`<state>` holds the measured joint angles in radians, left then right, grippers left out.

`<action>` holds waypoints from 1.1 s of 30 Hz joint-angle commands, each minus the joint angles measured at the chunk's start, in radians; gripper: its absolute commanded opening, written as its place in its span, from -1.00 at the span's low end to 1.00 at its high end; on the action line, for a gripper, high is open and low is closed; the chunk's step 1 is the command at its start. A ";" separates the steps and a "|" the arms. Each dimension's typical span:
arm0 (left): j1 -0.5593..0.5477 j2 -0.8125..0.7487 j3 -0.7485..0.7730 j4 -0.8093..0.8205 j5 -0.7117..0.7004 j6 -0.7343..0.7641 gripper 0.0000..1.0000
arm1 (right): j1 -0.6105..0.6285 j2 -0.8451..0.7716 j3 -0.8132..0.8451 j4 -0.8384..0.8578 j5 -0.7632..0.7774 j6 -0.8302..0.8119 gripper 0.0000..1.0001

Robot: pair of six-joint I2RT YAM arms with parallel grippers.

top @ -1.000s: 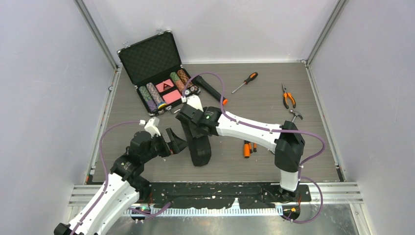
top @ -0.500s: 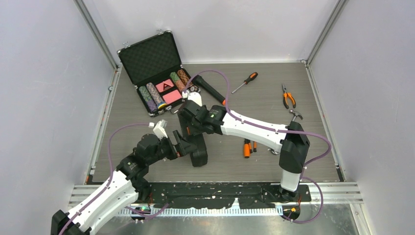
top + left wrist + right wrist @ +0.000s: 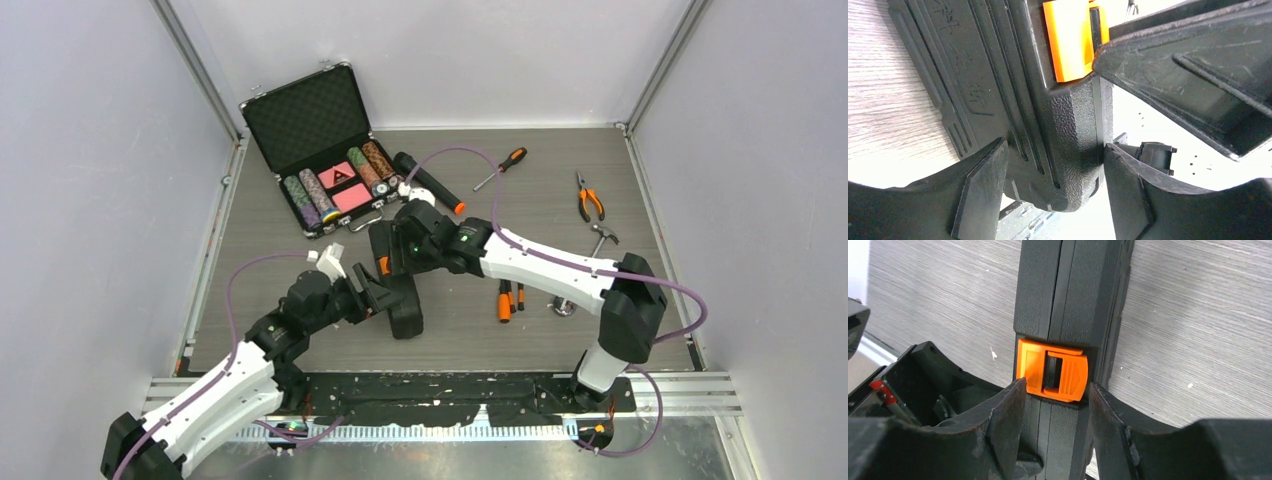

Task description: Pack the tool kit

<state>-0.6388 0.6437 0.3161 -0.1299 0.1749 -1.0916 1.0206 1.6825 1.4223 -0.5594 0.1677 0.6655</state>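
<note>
On the table (image 3: 560,200), tool kit case (image 3: 405,318) stands on edge, far end cut off in wrist views; left gripper (image 3: 1054,151) clamps its corner, right gripper (image 3: 1056,386) is closing over the orange latch (image 3: 1034,365).

I see the tool case (image 3: 405,305) on edge on the tabletop (image 3: 270,250), chip case (image 3: 320,150) behind-left, flashlight (image 3: 428,183) behind, and screwdriver (image 3: 500,168), pliers (image 3: 588,197), hammer (image 3: 603,235) well apart to its right.
</note>
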 commanded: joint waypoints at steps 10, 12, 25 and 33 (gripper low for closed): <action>0.005 0.147 0.007 -0.148 -0.092 0.043 -0.10 | -0.064 -0.177 -0.269 0.417 -0.223 0.079 -0.08; 0.005 0.158 0.017 -0.163 -0.095 0.055 -0.13 | -0.077 -0.189 -0.305 0.463 -0.237 0.091 -0.08; 0.005 0.218 0.070 -0.197 -0.094 0.117 -0.24 | -0.127 -0.197 -0.424 0.711 -0.291 0.081 -0.06; 0.005 0.280 0.097 -0.202 -0.077 0.147 -0.34 | -0.168 -0.212 -0.628 1.149 -0.448 0.178 -0.27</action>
<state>-0.6346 0.8482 0.4511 -0.1394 0.1604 -1.0485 0.8555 1.4979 0.8753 0.2775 -0.1387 0.7650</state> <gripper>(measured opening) 0.546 0.404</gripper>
